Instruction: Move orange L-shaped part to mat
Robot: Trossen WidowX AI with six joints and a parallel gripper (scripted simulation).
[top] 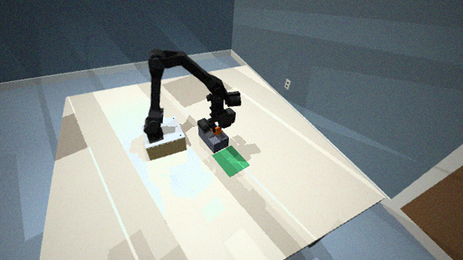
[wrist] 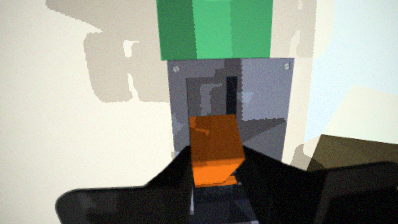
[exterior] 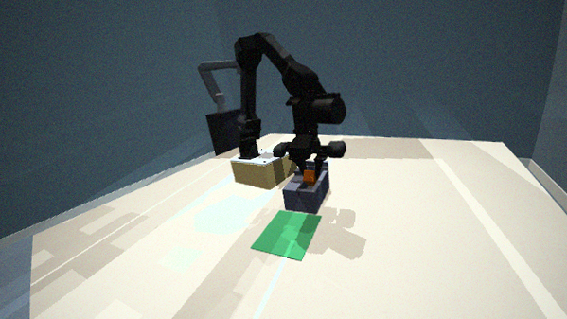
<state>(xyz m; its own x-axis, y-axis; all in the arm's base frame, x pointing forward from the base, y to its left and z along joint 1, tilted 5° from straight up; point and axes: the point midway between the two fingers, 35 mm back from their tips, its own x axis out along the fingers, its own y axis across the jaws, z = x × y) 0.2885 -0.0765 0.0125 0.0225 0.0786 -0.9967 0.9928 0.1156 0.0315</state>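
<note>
The orange part [top: 217,131] [exterior: 309,177] [wrist: 215,136] stands tipped up out of its pocket, over the grey tray [top: 221,145] [exterior: 300,203] [wrist: 267,90]. My gripper [top: 215,129] [exterior: 308,173] [wrist: 211,149] is shut on the raised part, one finger on each side, low over the tray. The part's lower end is hidden by the fingers and tray, so I cannot tell whether it still touches the pocket. Part of the pocket shows bare beyond it in the wrist view. The green mat [top: 231,162] [exterior: 285,235] [wrist: 215,30] lies flat beside the tray's end, with nothing on it.
The arm's box-shaped base [top: 169,149] [exterior: 256,174] [wrist: 352,155] stands beside the tray, close to it. The tray's flat top lies below the fingers. Shadows of the arm fall on the pale table [top: 286,190] [exterior: 419,238] [wrist: 40,130] beside the tray and mat.
</note>
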